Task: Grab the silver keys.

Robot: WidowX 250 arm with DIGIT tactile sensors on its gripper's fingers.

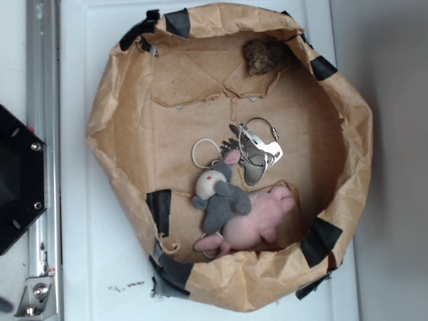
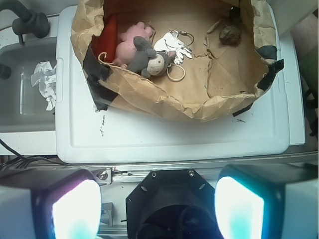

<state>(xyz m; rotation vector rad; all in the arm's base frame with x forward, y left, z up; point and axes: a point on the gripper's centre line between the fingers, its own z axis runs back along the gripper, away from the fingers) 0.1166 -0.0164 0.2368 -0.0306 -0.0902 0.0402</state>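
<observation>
The silver keys lie flat on the floor of a brown paper-lined bin, on thin wire rings, just right of the grey plush mouse. In the wrist view the silver keys show at the top, beside the grey plush mouse. My gripper hangs well back from the bin, above the black robot base. Its two fingers stand wide apart with nothing between them. The gripper does not show in the exterior view.
A pink plush lies against the mouse, a white cord loop left of the keys, and a brown rock-like lump at the bin's far side. The bin sits on a white lid. Crumpled paper lies in a grey sink at left.
</observation>
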